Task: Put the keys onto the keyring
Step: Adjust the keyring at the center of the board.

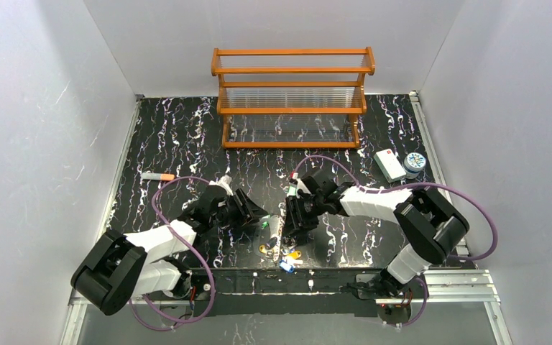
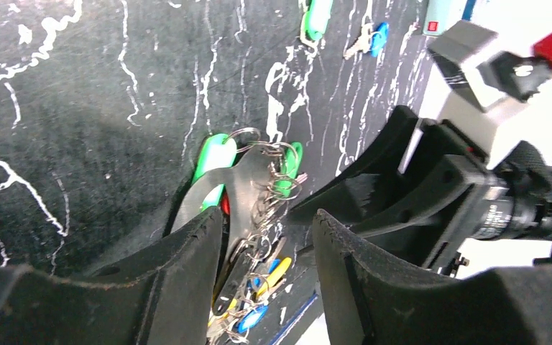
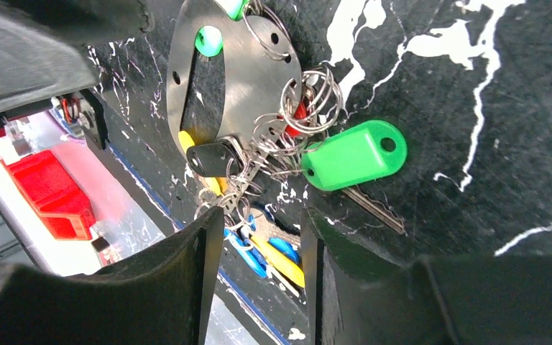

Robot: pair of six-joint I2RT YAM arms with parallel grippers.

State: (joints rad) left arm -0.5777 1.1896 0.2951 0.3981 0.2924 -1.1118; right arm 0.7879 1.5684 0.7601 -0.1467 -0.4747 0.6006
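The keyring (image 3: 251, 79), a flat steel oval, sits near the middle of the desk's (image 1: 187, 129) near edge, between the two tools. Many keys (image 3: 356, 154) already hang from it on small split rings. The left gripper (image 2: 267, 215) straddles one end of it, jaws about half apart; whether they pinch it I cannot tell. The right gripper (image 3: 260, 215) hovers half-wide over the blue and yellow tags, holding nothing. Best, I judge, to steady the keyring first, then take one loose key by its head, not its ring, leaving the ring free to thread. The tags look blank; no writing is readable.
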